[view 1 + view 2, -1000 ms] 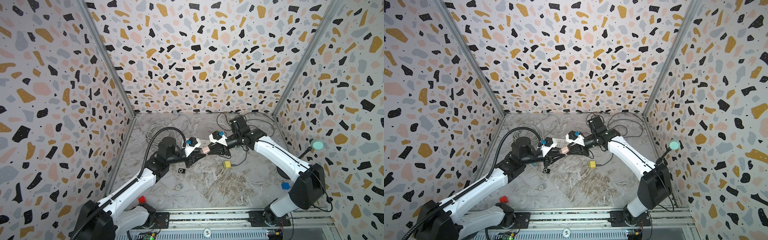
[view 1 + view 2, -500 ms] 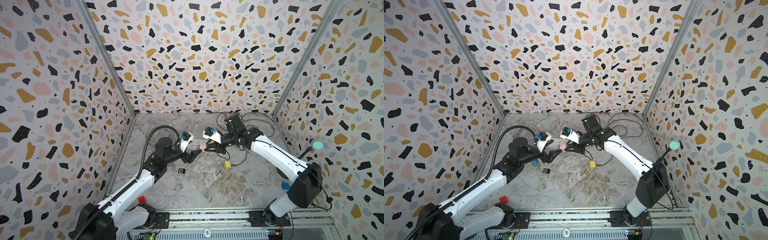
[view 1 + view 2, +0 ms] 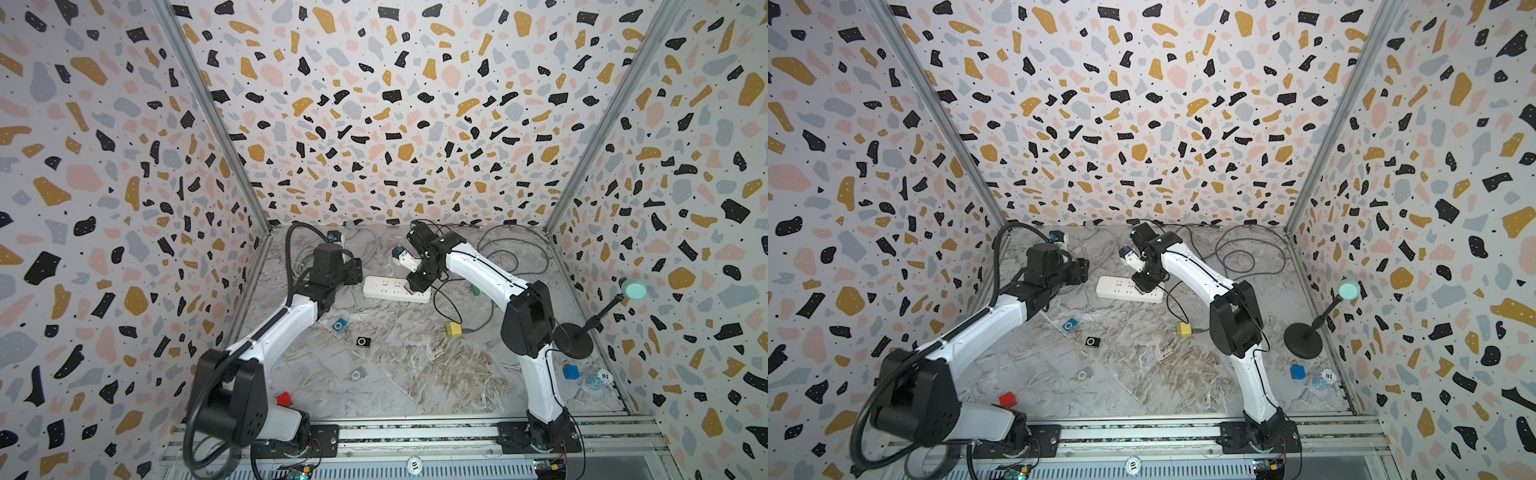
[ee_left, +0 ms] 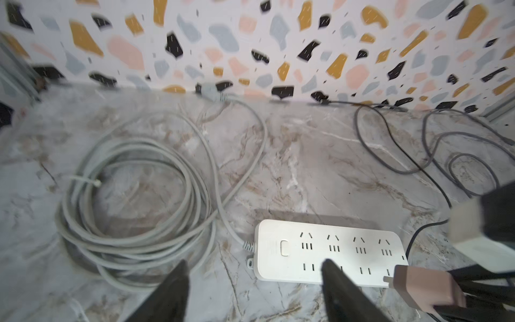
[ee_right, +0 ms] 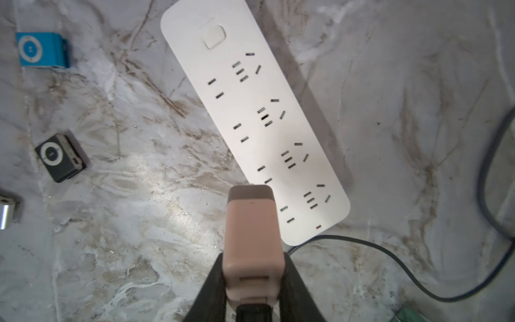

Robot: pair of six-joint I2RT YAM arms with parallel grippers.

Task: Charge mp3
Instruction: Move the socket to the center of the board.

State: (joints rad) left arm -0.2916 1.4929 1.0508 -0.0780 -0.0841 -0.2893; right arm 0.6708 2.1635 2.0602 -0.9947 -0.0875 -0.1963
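Observation:
My right gripper (image 5: 253, 262) is shut on a pink charger (image 5: 252, 231), its prongs just above the near edge of the white power strip (image 5: 250, 111), toward the strip's right end in both top views (image 3: 409, 286). A black cable leaves the charger's rear. My left gripper (image 4: 255, 264) is open and empty, at the strip's switch end (image 4: 328, 251). A blue mp3 (image 3: 339, 325), a black mp3 (image 3: 363, 342) and a silver mp3 (image 3: 357, 375) lie on the floor in front of the strip, apart from both grippers.
A coil of grey cable (image 4: 133, 195) lies at the back left, with dark cables (image 3: 511, 257) looping at the back right. A yellow block (image 3: 453, 329), red cube (image 3: 284, 399), blue cube (image 3: 571, 372) and black stand (image 3: 577, 336) sit around the marble floor.
Both grippers met at the pink charger a second ago. The left one opened, let go and drew back left. The right one carried the charger back and down to the power strip.

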